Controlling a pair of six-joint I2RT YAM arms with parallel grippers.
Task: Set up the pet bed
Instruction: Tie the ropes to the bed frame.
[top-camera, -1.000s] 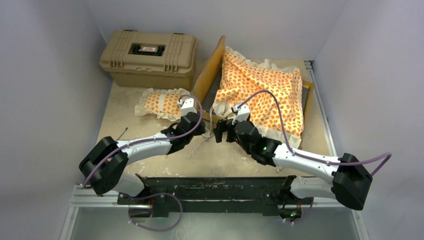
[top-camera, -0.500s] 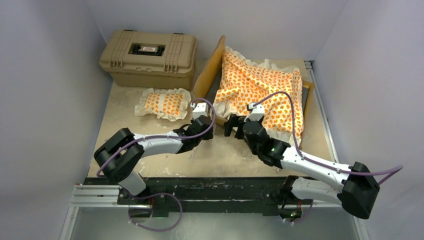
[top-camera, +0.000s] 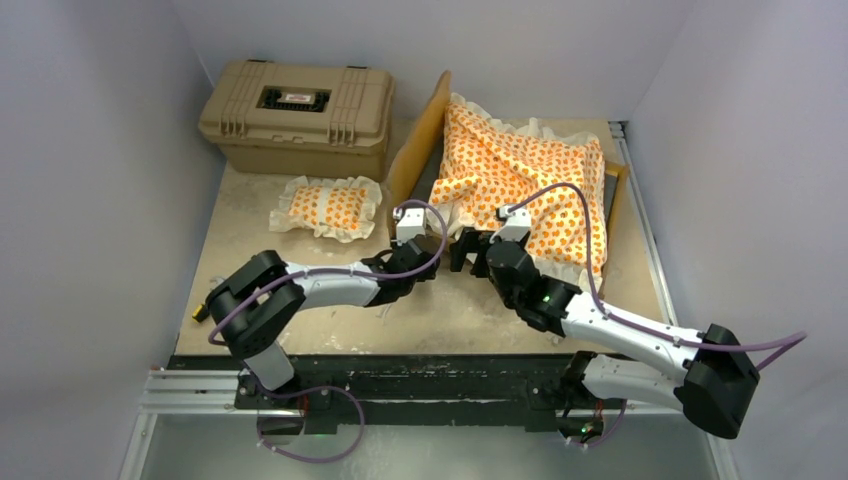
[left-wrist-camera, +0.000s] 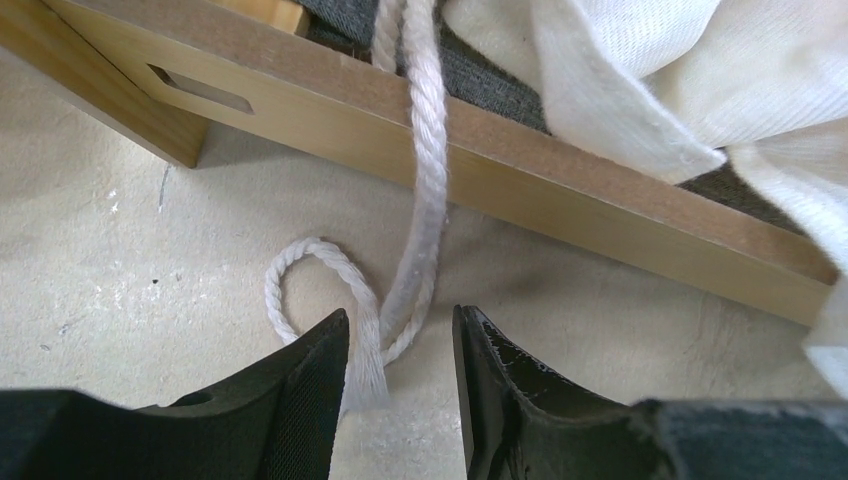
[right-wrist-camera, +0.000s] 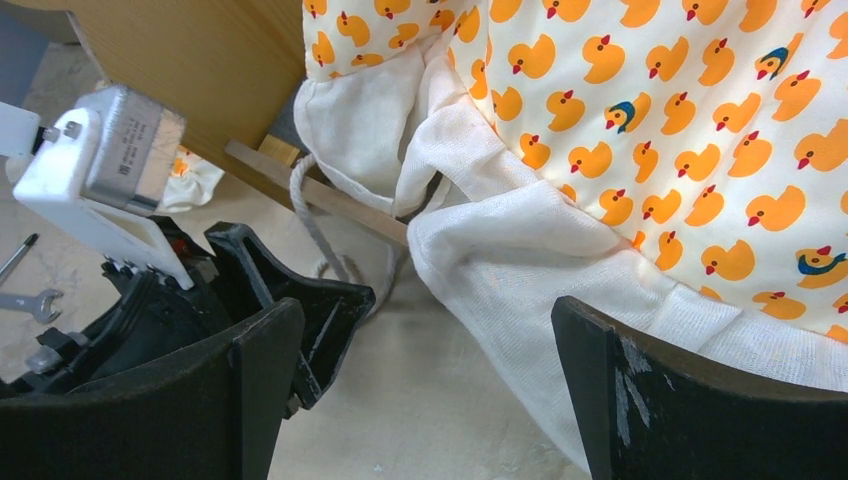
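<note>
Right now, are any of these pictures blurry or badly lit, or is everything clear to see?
Top view: even, soft light, gentle shadows, no glare, a little grainy. Left wrist view: the rope and wooden frame are sharp, while the left tool is dark at the bottom edge. Right wrist view: the duck-print mattress cushion is bright and crisp, and the right tool sits in shade.

Frame (left-wrist-camera: 560, 190) smooth matt wood; cushion (right-wrist-camera: 620, 120) woven cloth; case (top-camera: 297, 120) matt plast
</note>
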